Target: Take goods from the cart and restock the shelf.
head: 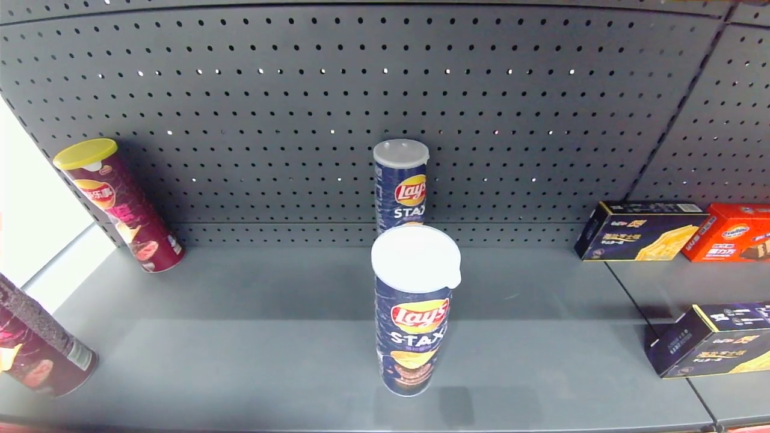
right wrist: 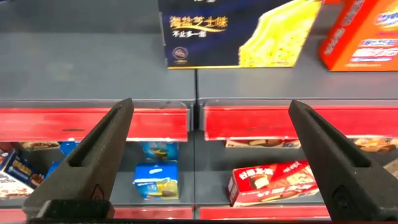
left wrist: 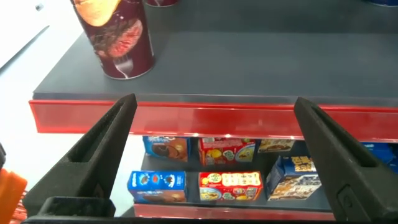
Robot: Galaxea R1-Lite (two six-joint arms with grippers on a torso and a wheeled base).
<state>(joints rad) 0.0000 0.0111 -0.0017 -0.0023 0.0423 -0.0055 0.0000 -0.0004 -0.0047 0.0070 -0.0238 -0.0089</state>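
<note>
Two dark-blue chip cans with white lids stand upright on the grey shelf: one near the front, the other behind it against the pegboard. Two maroon chip cans stand at the shelf's left, one at the back with a yellow lid, one at the front edge. My left gripper is open in front of the red shelf edge, below the front maroon can. My right gripper is open, level with the red shelf edge, facing a dark-blue box.
Dark-blue boxes and an orange box lie on the neighbouring shelf section at the right. Lower shelves hold blue, red and yellow boxes. A wide bare stretch of shelf lies between the cans.
</note>
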